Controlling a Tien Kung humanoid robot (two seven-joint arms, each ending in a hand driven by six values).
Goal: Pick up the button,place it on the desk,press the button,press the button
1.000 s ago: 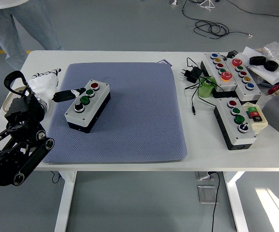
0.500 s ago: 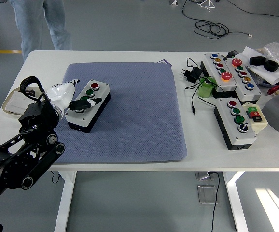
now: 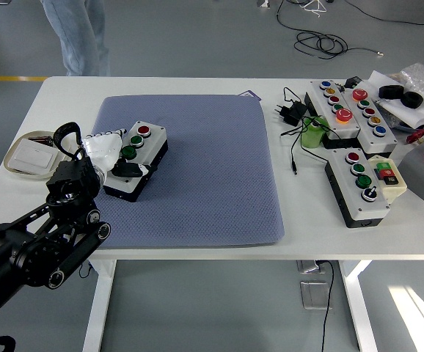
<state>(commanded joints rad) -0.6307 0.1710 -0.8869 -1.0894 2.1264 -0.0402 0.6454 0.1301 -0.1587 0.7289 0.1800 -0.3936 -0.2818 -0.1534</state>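
The button box (image 3: 133,160) is located on the left part of the blue-grey mat (image 3: 197,169), with a red and two green buttons visible on its grey top. The left hand (image 3: 117,158) is laid over the near end of the button box, a dark finger reaching across the top face there; nothing is grasped. No legible writing can be made out on the box. Left of the mat, a shallow tray (image 3: 27,154) is seen. Right of the mat, further button boxes (image 3: 359,183) are grouped.
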